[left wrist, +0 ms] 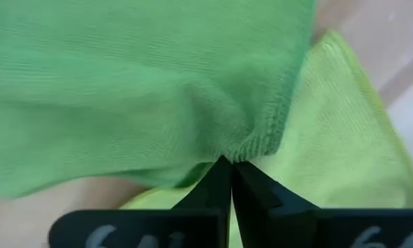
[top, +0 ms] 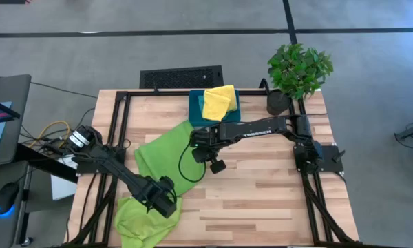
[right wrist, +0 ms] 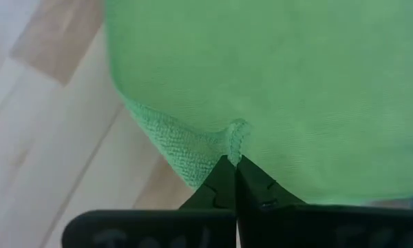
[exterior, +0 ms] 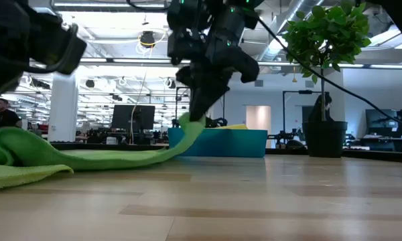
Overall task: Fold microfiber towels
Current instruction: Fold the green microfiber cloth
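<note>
**Two corners pinched, now carry the fold over evenly**

I have the darker green towel (top: 166,153) by two points. My left gripper (top: 166,198) is clamped tight on its hem at about 7 o'clock on the table, near the front left corner, and my right gripper (top: 201,141) is pinched shut on the opposite edge near the centre, slightly toward 11 o'clock. In the right wrist view a small pucker of hem (right wrist: 237,134) sits between my fingertips, so the bite is shallow.

Under my left gripper lies the lime green towel (top: 134,219), crumpled at the table's front left edge. The yellow towel (top: 219,102) rests on the teal bin (top: 195,110) at 12 o'clock, beside the potted plant (top: 297,72) at 1 o'clock.

To do this well, I judge both arms should move together at matched height, keeping the cloth lightly taut between them without tugging against each other, since either thin pinch could slip. From the low view the towel sags onto the table (top: 261,200) between the grips, so I should lift enough to clear drag. I must also avoid catching the lime towel beneath my left fingers.
</note>
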Action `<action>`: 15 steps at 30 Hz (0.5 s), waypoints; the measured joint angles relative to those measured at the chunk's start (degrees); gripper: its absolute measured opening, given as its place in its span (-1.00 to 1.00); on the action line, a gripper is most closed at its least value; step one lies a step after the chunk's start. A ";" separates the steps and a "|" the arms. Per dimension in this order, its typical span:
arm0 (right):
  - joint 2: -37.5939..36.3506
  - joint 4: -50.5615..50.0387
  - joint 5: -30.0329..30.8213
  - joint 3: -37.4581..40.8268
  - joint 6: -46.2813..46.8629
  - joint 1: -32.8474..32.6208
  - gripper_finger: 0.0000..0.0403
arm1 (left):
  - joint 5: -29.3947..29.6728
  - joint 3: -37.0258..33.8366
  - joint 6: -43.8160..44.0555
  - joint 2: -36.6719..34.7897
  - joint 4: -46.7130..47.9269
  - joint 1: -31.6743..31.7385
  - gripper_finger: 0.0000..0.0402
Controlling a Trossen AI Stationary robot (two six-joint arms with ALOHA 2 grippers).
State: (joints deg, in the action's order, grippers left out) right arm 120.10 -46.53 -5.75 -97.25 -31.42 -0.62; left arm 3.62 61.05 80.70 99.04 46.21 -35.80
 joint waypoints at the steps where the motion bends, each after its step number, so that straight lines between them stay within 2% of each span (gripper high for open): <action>1: -0.38 0.77 1.20 0.00 0.36 -0.15 -0.96 | 1.41 1.34 0.78 0.00 3.57 -0.27 -1.00; 7: -0.86 7.57 7.29 -0.02 2.05 0.55 -0.96 | 7.65 6.35 9.67 -0.02 19.86 -0.34 -1.00; 12: -0.83 14.11 8.23 1.66 2.66 2.13 -0.96 | 5.04 6.50 16.34 -0.02 29.22 0.19 -1.00; 15: -0.81 17.14 11.09 1.88 4.15 3.20 -0.96 | 4.59 6.48 19.29 -0.02 34.82 0.28 -1.00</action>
State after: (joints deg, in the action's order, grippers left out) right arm 119.28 -29.38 5.34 -95.37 -27.27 2.58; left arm 8.21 67.53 99.99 99.02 81.03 -35.53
